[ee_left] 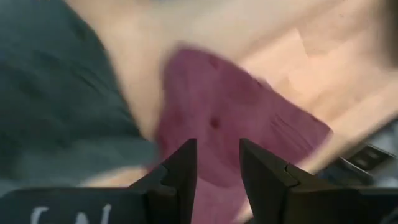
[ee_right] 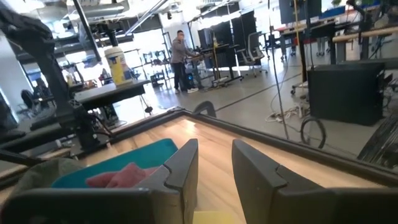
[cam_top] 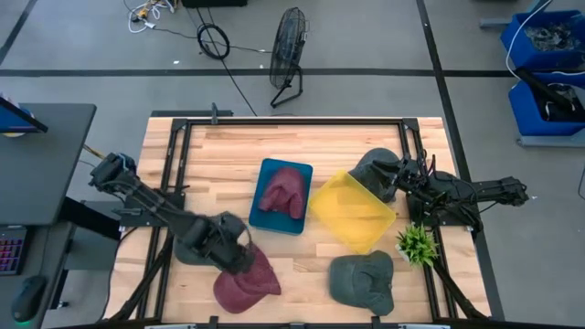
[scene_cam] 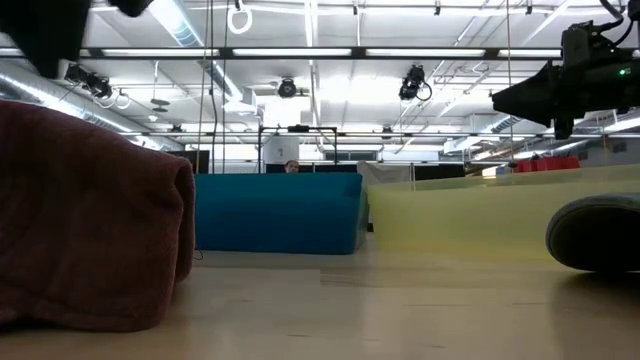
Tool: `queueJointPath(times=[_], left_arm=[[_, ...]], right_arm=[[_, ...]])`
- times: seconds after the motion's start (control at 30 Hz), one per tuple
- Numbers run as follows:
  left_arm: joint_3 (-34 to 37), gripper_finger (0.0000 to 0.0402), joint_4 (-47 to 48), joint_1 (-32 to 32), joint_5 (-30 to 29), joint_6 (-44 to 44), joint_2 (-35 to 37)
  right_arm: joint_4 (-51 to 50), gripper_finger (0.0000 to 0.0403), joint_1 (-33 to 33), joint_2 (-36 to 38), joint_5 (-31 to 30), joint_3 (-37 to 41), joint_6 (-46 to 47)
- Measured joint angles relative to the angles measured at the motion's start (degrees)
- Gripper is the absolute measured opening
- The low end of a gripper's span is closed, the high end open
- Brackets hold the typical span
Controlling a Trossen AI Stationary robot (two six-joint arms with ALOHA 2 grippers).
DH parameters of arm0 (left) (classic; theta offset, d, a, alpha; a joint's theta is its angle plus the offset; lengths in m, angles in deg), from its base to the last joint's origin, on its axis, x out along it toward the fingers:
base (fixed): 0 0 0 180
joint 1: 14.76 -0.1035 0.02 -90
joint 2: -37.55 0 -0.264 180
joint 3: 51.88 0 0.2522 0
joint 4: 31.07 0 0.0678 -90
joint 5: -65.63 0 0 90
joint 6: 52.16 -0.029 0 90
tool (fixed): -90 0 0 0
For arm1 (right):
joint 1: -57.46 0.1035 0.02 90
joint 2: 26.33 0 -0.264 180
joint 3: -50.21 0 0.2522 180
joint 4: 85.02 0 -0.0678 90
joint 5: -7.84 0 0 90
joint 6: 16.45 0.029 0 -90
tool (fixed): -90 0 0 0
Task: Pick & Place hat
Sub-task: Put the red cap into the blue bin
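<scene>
A maroon hat [cam_top: 247, 285] lies crown up near the table's near edge; it also fills the left of the low view [scene_cam: 90, 230]. My left gripper [cam_top: 235, 254] hovers open just above it, and in its wrist view its open gripper [ee_left: 217, 168] stands over the hat [ee_left: 230, 118] without touching. A second maroon hat [cam_top: 283, 192] lies in the teal tray [cam_top: 265, 219]. A green hat [cam_top: 363, 281] rests near the near edge. My right gripper [cam_top: 395, 178] is open above another dark green hat [cam_top: 370, 164] and, in its wrist view, the gripper [ee_right: 214, 162] points level across the table.
A yellow tray [cam_top: 352, 215] sits tilted between the teal tray and the right arm. A small green plant [cam_top: 418, 244] stands by the right arm. A dark greyish cloth shape [cam_top: 187, 249] lies under the left arm. Bare wood shows along the far side.
</scene>
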Motion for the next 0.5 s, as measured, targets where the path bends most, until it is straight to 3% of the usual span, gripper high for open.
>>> queueJointPath(times=[0.23, 0.5], left_arm=[[8.8, 0.0122, -18.7, 4.3, 0.2, 4.5, 0.0], [15.4, 0.0122, -19.8, 5.8, 0.2, 8.9, 0.0]], right_arm=[[0.0, 0.0104, 0.0, 0.0, 0.0, 0.0, 1.4], [0.0, 0.0104, 0.0, 0.0, 0.0, 0.0, 1.4]])
